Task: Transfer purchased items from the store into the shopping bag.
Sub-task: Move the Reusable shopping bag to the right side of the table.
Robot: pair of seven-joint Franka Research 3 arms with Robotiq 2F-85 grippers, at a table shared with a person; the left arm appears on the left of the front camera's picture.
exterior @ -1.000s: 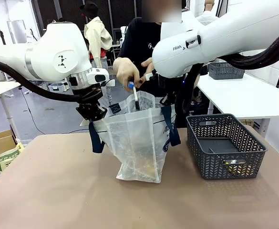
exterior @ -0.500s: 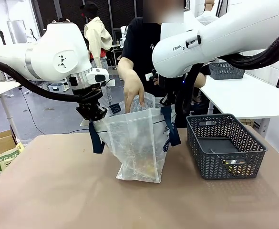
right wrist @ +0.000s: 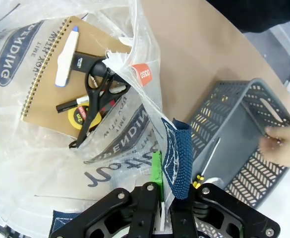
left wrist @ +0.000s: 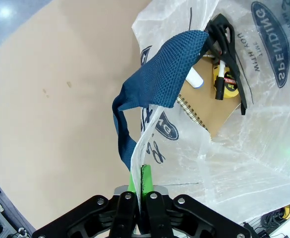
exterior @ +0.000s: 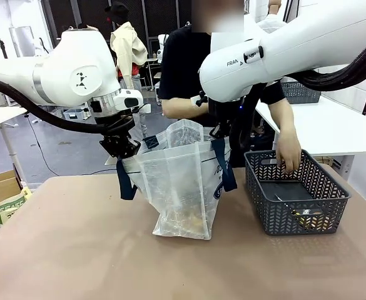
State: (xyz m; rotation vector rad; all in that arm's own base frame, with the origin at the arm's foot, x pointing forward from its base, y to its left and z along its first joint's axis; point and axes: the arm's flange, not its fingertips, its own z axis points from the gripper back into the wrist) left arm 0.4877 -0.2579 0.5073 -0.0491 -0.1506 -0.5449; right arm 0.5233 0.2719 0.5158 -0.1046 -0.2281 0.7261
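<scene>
The shopping bag (exterior: pixel 177 181) stands open on the table, held up between both grippers. My left gripper (exterior: pixel 122 150) is shut on its left rim beside a navy strap (left wrist: pixel 159 74); its green pads (left wrist: pixel 135 179) pinch the plastic. At the right rim my right gripper (exterior: pixel 223 132) is shut too, next to the other strap (right wrist: pixel 180 153). Inside lie purchased items: a brown spiral notebook (right wrist: pixel 48 96), black scissors (right wrist: pixel 92 94), a white marker with a blue cap (right wrist: pixel 65 55) and a yellow tape measure (left wrist: pixel 223 82). The person's hand (exterior: pixel 289 156) reaches into the grey mesh basket (exterior: pixel 330 200).
The basket stands right of the bag and holds a small yellowish item (exterior: pixel 308 217) at its bottom. A cardboard box and green-printed packet (exterior: pixel 7 206) sit off the table's left edge. The brown table (exterior: pixel 76 250) has free room in front.
The person's hand put the white marker into the bag, drew out and moved right into the basket. Both grippers stayed still on the bag's rim.
</scene>
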